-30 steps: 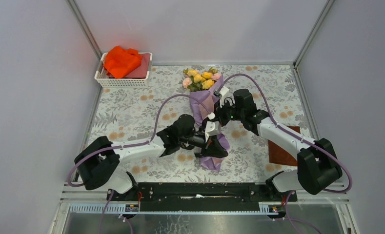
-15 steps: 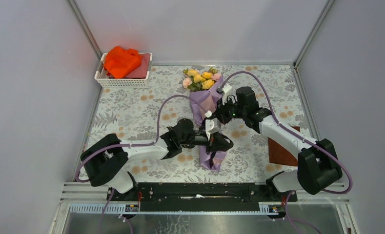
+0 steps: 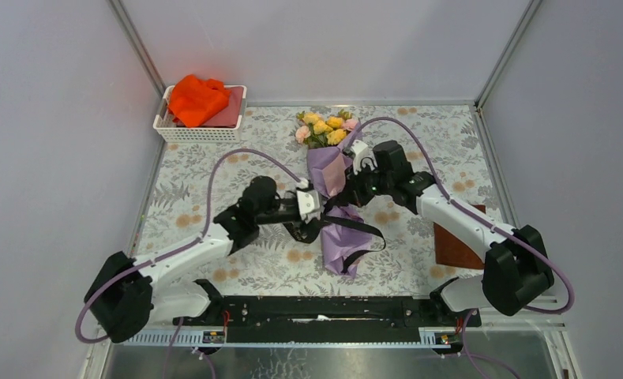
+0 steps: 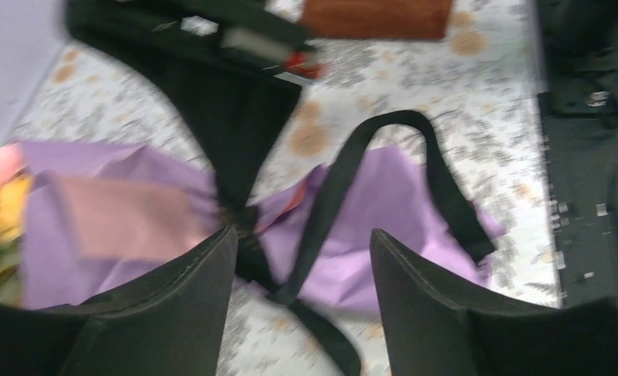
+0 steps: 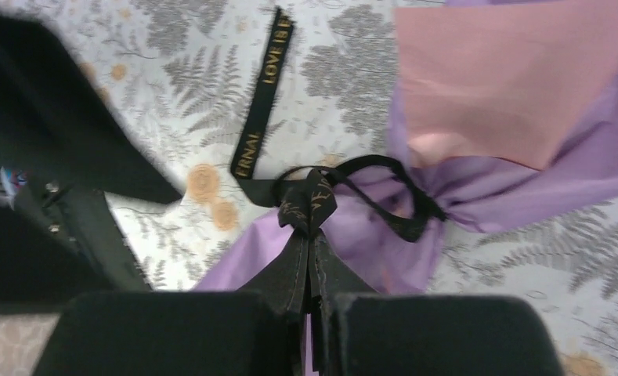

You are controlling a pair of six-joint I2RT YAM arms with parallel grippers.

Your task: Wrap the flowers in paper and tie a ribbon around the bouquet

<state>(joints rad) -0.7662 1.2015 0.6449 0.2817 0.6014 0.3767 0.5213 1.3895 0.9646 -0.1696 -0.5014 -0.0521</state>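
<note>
The bouquet lies along the table's middle, with yellow and pink flowers (image 3: 324, 129) at the far end of a lavender paper (image 3: 329, 167) cone. A black ribbon (image 3: 369, 229) with gold lettering is knotted around the cone's narrow waist (image 5: 309, 200), and one loop lies across the lower paper. My right gripper (image 5: 312, 235) is shut on the ribbon just below the knot, and it sits right of the cone (image 3: 342, 199). My left gripper (image 4: 302, 233) is open, left of the cone (image 3: 320, 216). The ribbon (image 4: 345, 172) runs beyond its jaws, held by neither finger.
A white basket (image 3: 201, 133) with an orange cloth (image 3: 196, 96) stands at the back left. A brown square pad (image 3: 454, 246) lies at the right under my right arm. Grey walls close in three sides, and a black rail (image 3: 316, 308) runs along the near edge.
My left gripper has opened, let go of the ribbon and moved to the left and toward the far side. The freed ribbon now lies as a loop over the lower paper. The right gripper stays shut.
</note>
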